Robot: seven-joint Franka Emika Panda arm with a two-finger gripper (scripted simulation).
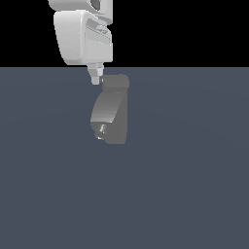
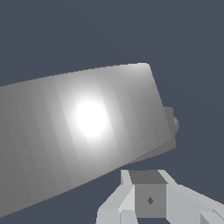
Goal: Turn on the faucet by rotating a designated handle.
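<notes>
A: Where's the gripper (image 1: 97,77)?

B: Just beside the faucet's (image 1: 111,113) top, on the exterior view's left. Whether its fingers are spread or pressed together, I cannot tell.

A: And the faucet?

B: Toward the table's (image 1: 194,194) far edge, near its middle.

A: The handle?

B: I can't make it out here. I'd judge the turning not yet done.

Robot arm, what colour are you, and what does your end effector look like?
The arm is glossy white with chunky, rounded shells and dark grey slots and recesses. The end effector narrows to a small pale tip. In the wrist view it is blocky, white and light grey, with a darker square face bearing a small diamond mark. No cables show.
</notes>
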